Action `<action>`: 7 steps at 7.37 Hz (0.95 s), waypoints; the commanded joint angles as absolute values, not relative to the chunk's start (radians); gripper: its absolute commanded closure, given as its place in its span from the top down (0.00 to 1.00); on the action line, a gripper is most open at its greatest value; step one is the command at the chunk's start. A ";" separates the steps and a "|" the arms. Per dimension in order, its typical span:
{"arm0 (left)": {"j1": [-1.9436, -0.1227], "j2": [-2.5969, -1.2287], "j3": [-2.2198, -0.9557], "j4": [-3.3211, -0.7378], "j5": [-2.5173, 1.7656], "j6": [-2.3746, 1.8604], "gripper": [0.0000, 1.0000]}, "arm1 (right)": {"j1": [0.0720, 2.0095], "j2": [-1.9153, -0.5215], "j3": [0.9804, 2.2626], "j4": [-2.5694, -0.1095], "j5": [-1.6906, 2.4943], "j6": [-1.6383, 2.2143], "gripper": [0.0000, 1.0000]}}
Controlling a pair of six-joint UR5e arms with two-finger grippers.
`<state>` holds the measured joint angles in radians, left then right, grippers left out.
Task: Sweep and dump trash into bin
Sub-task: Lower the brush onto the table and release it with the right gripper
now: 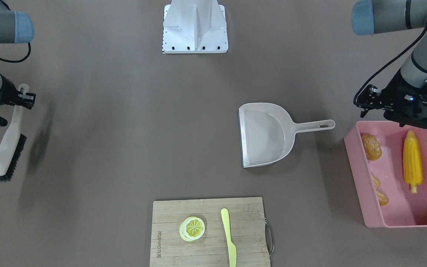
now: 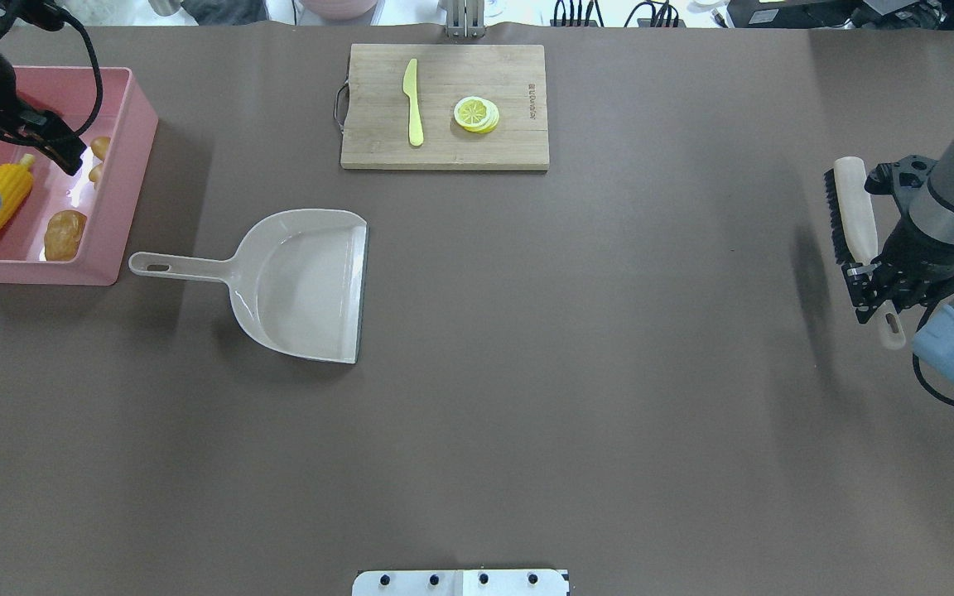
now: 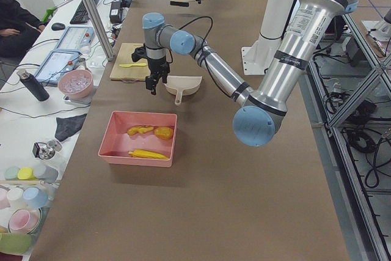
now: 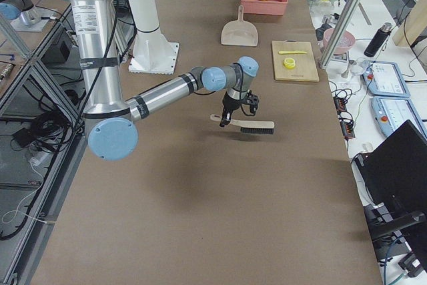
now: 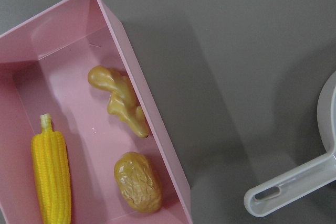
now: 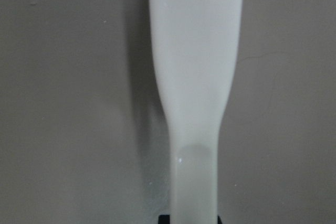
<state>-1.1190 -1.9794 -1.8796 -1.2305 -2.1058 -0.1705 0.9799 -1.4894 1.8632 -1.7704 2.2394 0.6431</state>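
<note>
The pink bin (image 1: 399, 221) stands at the table's end on my left side. Inside it lie the trash pieces: a yellow corn cob (image 1: 411, 157), a brown potato (image 1: 371, 146) and a tan ginger root (image 1: 381, 194). The left wrist view looks down on the corn (image 5: 51, 177), potato (image 5: 137, 182) and ginger (image 5: 119, 98). My left gripper (image 1: 363, 98) hangs open above the bin's near end with nothing in it. My right gripper (image 1: 22, 98) is shut on the handle of a beige brush (image 1: 7, 150) with black bristles, held just above the table at the far right side.
An empty beige dustpan (image 1: 265, 135) lies on the table with its handle toward the bin. A wooden cutting board (image 1: 172, 215) at the far edge carries a lemon slice (image 1: 193, 227) and a pale yellow knife (image 1: 229, 237). The white robot base (image 1: 195, 26) sits at the near edge.
</note>
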 commanded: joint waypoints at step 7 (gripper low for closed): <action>-1.120 -1.979 -1.879 -1.230 -2.106 -0.186 0.98 | 1.012 -1.568 1.795 -1.657 2.329 0.554 0.00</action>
